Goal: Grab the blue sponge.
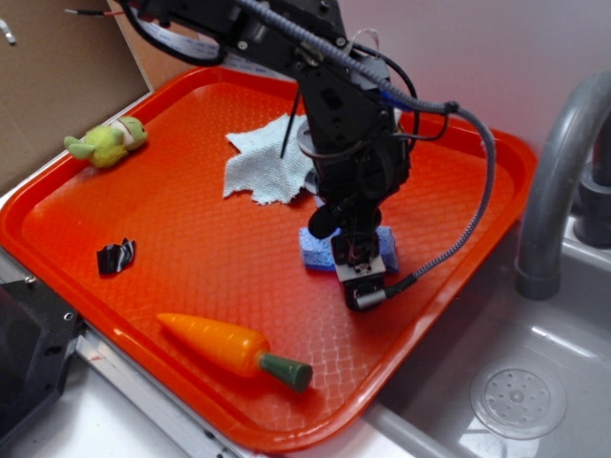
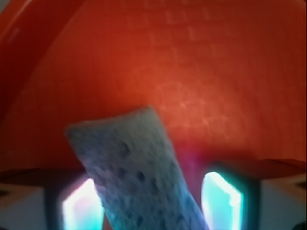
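Small periwinkle-blue porous foam sponge point(image 2: 139, 177) seen lying on orange plastic tray point(image 1: 191, 239), between parted fingers of black gripper point(image 1: 360, 256). Fingers to be centred, lowered fully, then closed evenly.

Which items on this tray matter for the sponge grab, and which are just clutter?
Part of the job:
- blue sponge, lying on the orange tray
- gripper, down over the sponge, which sits between its fingers in the wrist view

Just lying about:
- pale grey cloth
- toy carrot
- green plush toy
- crumpled piece of black plastic
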Available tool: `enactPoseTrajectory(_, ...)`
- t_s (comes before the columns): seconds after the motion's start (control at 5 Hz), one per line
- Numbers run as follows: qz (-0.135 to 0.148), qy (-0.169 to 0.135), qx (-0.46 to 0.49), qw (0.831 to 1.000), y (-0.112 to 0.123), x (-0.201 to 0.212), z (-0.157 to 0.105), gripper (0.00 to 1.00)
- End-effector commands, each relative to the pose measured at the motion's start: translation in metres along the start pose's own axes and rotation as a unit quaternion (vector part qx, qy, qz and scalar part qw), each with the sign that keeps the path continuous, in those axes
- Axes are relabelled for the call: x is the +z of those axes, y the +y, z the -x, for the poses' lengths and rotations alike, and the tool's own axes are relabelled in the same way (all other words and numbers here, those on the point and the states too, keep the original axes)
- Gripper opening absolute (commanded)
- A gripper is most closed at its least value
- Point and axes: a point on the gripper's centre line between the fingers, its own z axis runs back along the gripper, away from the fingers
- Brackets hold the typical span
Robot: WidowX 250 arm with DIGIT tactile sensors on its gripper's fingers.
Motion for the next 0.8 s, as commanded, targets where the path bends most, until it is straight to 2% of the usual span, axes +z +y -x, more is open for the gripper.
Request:
enactPoseTrajectory(0.0,-0.02,0.002,0.002,1.0,0.003,0.0,0.009,0.0)
enactPoseTrajectory(0.2,0.002,0.064,0.096,0.993,0.023,0.042,0.018,0.0)
enactPoseTrajectory(0.4,-0.014,0.043,0.222,0.974,0.045,0.087,0.032,0.0)
enactPoseTrajectory(0.6,-0.02,0.045,0.309,0.95,0.06,0.121,0.051,0.0)
